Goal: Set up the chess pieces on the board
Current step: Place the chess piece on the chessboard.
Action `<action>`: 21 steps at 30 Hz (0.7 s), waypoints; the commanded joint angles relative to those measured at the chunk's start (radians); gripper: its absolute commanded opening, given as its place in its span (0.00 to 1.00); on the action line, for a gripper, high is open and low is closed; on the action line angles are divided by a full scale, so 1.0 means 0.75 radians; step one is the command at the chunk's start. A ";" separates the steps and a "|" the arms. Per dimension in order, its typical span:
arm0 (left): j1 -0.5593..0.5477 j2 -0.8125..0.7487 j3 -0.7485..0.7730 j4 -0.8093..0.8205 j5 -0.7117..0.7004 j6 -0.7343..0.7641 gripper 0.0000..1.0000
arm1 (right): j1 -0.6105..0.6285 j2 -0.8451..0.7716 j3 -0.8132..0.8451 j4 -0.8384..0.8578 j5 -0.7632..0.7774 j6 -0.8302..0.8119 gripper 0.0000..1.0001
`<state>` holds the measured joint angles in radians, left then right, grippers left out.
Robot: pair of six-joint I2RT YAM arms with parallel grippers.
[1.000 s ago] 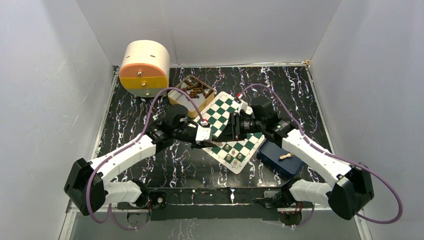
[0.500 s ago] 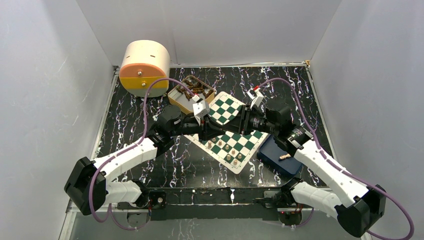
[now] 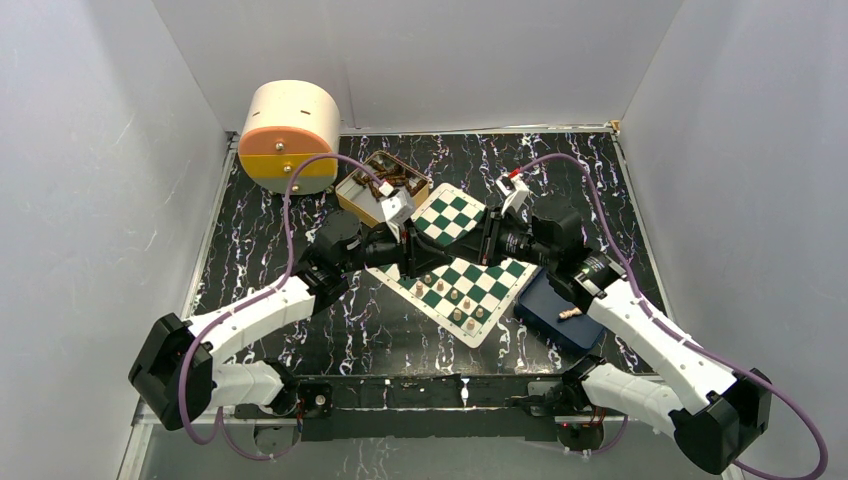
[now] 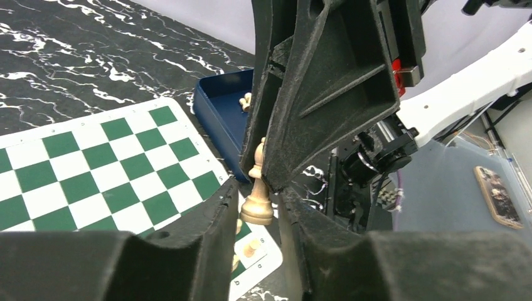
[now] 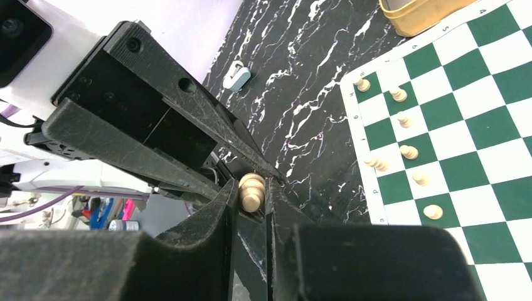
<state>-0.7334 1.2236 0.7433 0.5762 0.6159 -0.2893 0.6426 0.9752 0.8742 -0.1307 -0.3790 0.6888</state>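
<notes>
While your left hand [image 4: 257, 195] and right hand [image 5: 251, 186] meet tip to tip above the board [image 3: 455, 213], one chess piece [image 4: 257, 188] lies level between them.
Your right hand is closed on the head of the chess piece, with its fingers pointing nearly sideways. The fingers of your left hand are set narrow, one on each side of the base, and you cannot tell whether they press on it. The board lies askew on the counter [image 3: 600, 190]. The other pieces [image 3: 457, 297] stand on squares along its near edge. One loose piece [image 3: 570, 313] lies in the blue tray [image 3: 540, 305], just beside the board's near right side. A yellow tin [image 3: 357, 197] sits at the board's far left corner.
</notes>
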 commanded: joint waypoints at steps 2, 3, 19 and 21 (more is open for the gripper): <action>-0.006 -0.052 -0.030 0.011 -0.099 0.024 0.36 | 0.004 0.001 0.036 -0.032 0.064 -0.043 0.19; -0.004 -0.064 -0.029 -0.023 -0.114 0.040 0.38 | 0.002 0.003 0.035 -0.043 0.077 -0.043 0.19; -0.003 -0.385 -0.104 -0.536 -0.301 0.282 0.88 | 0.067 0.073 0.038 -0.202 0.233 -0.072 0.19; -0.004 -0.429 -0.107 -0.590 -0.339 0.291 0.88 | 0.098 0.089 0.044 -0.221 0.266 -0.085 0.19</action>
<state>-0.7353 0.9707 0.6743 0.2276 0.4263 -0.1158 0.6712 1.0210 0.8742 -0.2615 -0.2508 0.6598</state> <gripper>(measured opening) 0.882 0.251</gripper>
